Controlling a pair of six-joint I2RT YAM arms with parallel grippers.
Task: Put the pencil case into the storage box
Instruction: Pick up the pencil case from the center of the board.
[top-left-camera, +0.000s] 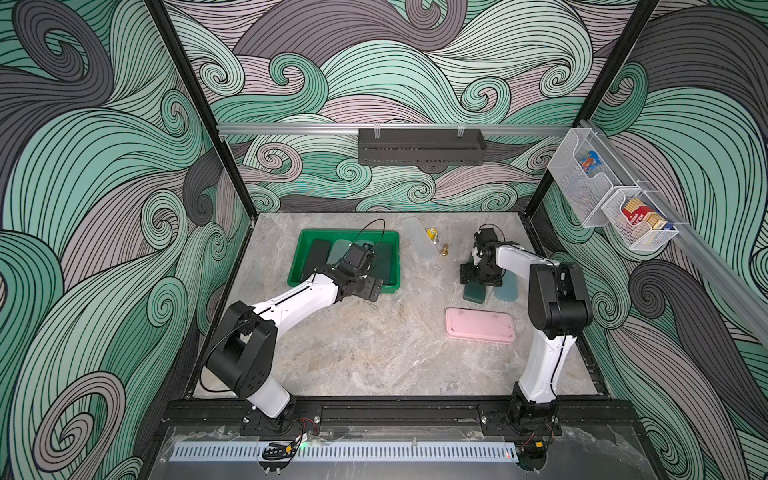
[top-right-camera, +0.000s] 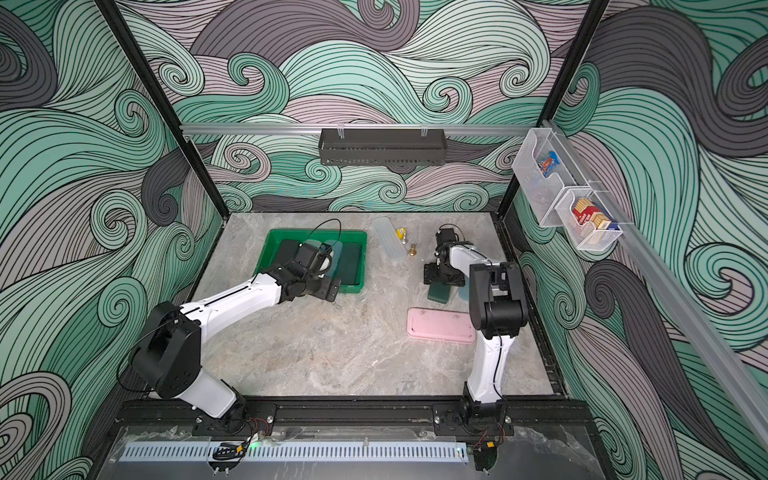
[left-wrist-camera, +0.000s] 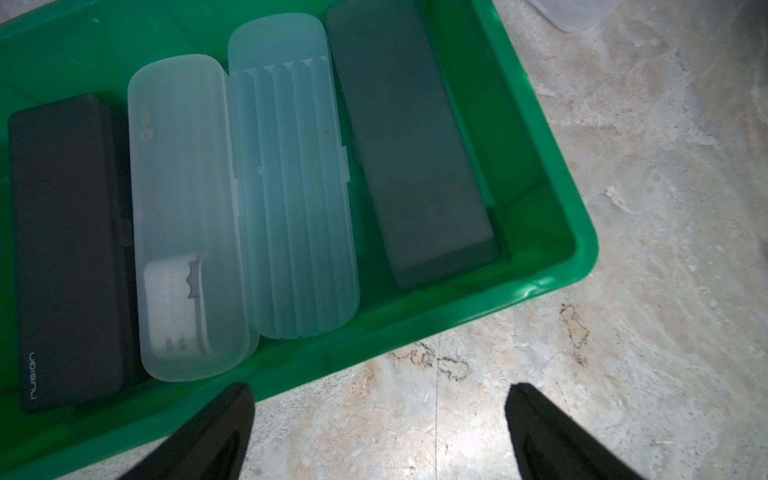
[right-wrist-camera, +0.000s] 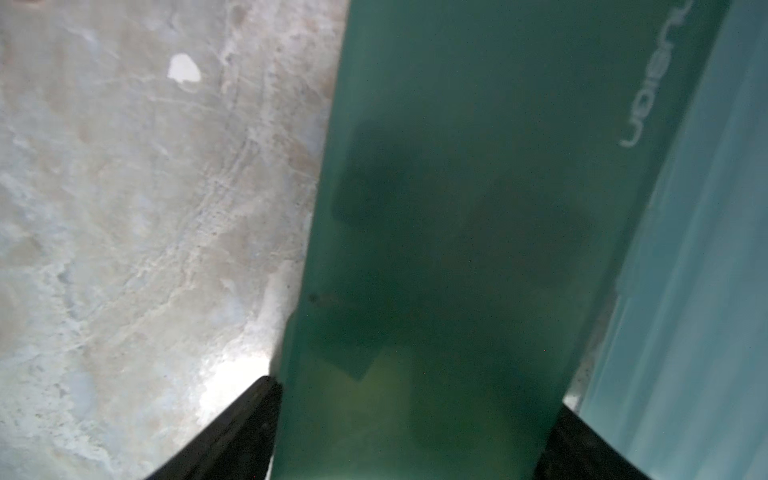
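The right gripper (right-wrist-camera: 415, 395) is closing on both long sides of the dark green pencil case (right-wrist-camera: 457, 208), flat on the marbled tabletop (top-left-camera: 374, 353) well apart from the storage box (left-wrist-camera: 540, 286), at whose rim the left gripper (left-wrist-camera: 378, 388) is held wide, amid swirl-patterned walls (top-left-camera: 83, 208).

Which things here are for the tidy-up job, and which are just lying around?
For the job: storage box, dark green pencil case, right gripper around it, pink pencil case, light blue pencil case, clear pencil case.
Just lying about: two small metal bits, black trough, wire baskets.
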